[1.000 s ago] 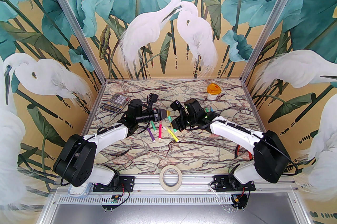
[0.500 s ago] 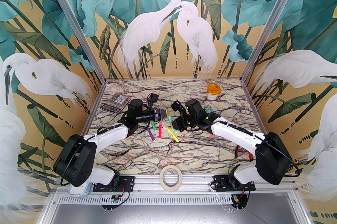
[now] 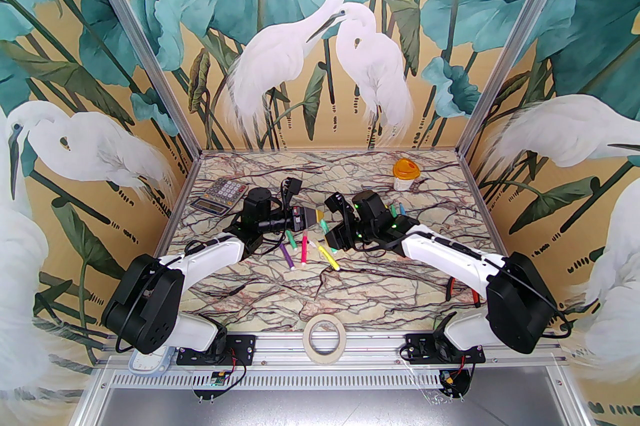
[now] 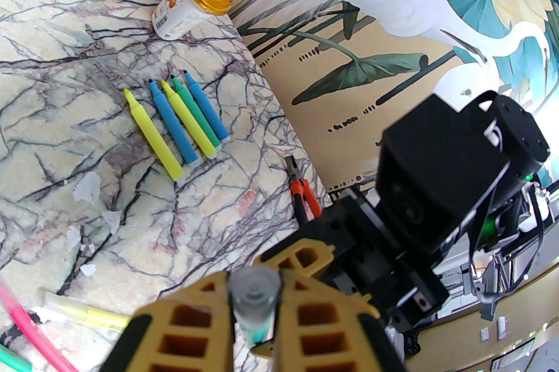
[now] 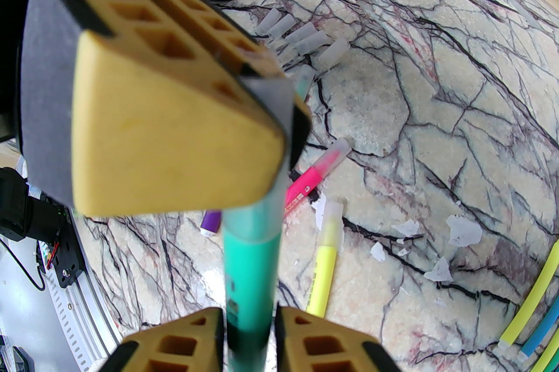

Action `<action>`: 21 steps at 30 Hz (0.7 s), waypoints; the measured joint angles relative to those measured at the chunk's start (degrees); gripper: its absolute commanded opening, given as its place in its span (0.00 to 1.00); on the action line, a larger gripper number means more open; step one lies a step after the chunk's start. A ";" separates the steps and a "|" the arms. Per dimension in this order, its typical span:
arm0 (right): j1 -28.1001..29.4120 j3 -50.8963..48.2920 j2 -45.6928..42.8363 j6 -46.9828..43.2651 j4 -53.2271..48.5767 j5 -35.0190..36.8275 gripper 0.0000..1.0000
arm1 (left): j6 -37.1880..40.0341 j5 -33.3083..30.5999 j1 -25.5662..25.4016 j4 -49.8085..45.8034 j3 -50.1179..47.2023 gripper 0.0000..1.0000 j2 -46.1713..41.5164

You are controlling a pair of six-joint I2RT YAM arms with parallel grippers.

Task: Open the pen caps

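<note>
A green pen [image 3: 324, 226] hangs in the air between my two grippers above the middle of the table. My left gripper [image 4: 254, 309] is shut on its pen cap [image 4: 254, 291], a clear tube seen end-on between the yellow fingers. My right gripper [image 5: 250, 335] is shut on the pen's green body [image 5: 251, 274], with the left gripper's finger [image 5: 174, 121] just beyond it. Loose clear pen caps [image 5: 301, 36] lie in a row near the calculator. Several uncapped pens [image 4: 174, 123] lie side by side. Capped pink [image 5: 312, 178] and yellow [image 5: 325, 270] pens lie below.
A calculator [image 3: 221, 195] sits at the back left and an orange-lidded jar [image 3: 405, 174] at the back right. Red-handled pliers [image 3: 460, 289] lie by the right arm. A tape roll [image 3: 324, 334] rests at the near edge. White paper scraps [image 5: 463, 230] are scattered about.
My left gripper's fingers have closed onto the clear cap. The right arm has shifted slightly, still holding the green pen.
</note>
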 measured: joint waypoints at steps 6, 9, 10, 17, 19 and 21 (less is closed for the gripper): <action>0.00 0.00 0.02 0.02 1.60 0.00 0.28 | -0.24 0.81 0.00 0.00 0.33 0.03 0.00; 0.00 0.00 0.13 0.02 2.08 -0.02 0.25 | -0.61 0.96 0.00 0.00 0.39 0.03 0.00; 0.00 0.00 0.15 0.00 2.27 -0.02 0.23 | -0.63 0.98 0.00 0.00 0.42 0.03 0.00; -0.02 -0.02 0.48 0.20 2.60 -0.07 0.09 | -0.61 0.66 0.00 -0.02 0.42 0.00 -0.07; -0.02 -0.33 0.48 0.20 3.06 -0.07 0.06 | -0.55 0.26 0.00 -0.31 0.42 0.00 -0.20; -0.02 -0.94 0.44 0.17 3.85 -0.07 0.04 | -0.24 -0.50 -0.02 -1.55 0.42 0.00 -0.76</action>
